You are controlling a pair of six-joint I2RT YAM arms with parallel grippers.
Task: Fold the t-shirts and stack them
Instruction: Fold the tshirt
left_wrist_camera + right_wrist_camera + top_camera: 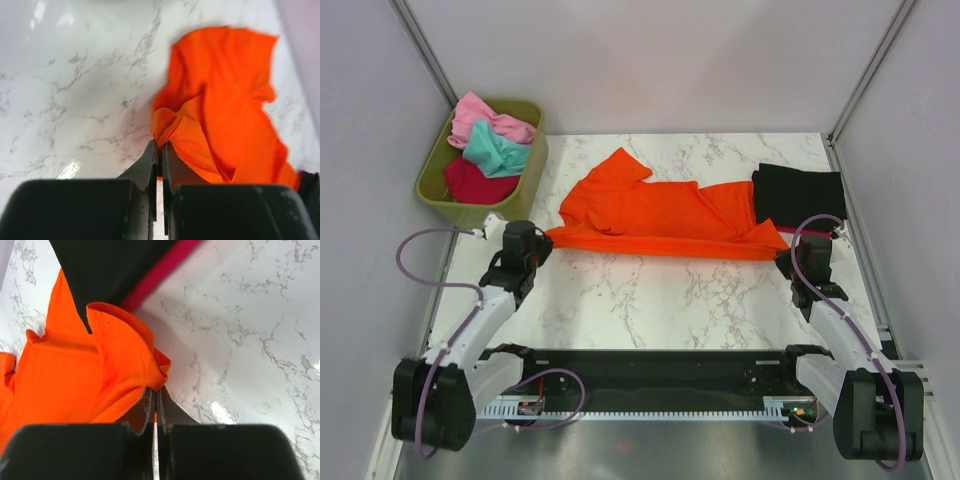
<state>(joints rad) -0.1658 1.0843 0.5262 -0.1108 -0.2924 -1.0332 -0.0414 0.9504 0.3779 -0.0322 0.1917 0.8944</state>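
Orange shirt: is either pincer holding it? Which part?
Both. The left pincer is shut on the near-left hemmed corner of the orange shirt. The right pincer is shut on its near-right corner, beside the black shirt.

- No legible text, labels, brands or numbers in any of the three views.
- orange t-shirt (660, 215) and black t-shirt (798, 195): plain cloth, nothing readable on either.
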